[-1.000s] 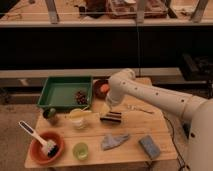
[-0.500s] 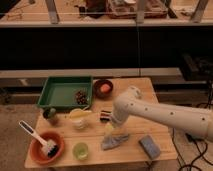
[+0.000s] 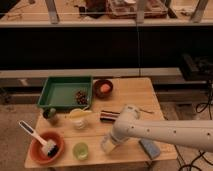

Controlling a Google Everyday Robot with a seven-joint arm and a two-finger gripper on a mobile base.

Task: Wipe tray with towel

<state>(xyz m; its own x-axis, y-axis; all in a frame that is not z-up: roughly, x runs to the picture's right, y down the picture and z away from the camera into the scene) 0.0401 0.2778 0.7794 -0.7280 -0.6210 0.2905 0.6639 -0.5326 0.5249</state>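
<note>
The green tray [image 3: 59,94] sits at the back left of the wooden table [image 3: 132,92], with a brown clump [image 3: 81,96] in its right front corner. My white arm reaches in from the right. My gripper [image 3: 110,143] is low over the table's front middle, at the spot where the grey towel lay in the earlier frames. The towel is hidden under the gripper and arm. The gripper is well in front of the tray and to its right, apart from it.
A brown bowl with an orange thing [image 3: 103,88] stands right of the tray. A dark striped block [image 3: 108,115], a yellow cup [image 3: 78,118], a green cup [image 3: 81,150], an orange bowl with a brush [image 3: 45,145] and a blue sponge [image 3: 150,148] surround the gripper.
The arm has swung from the table's middle toward the front and come down over the grey towel, which showed before and is now covered.
</note>
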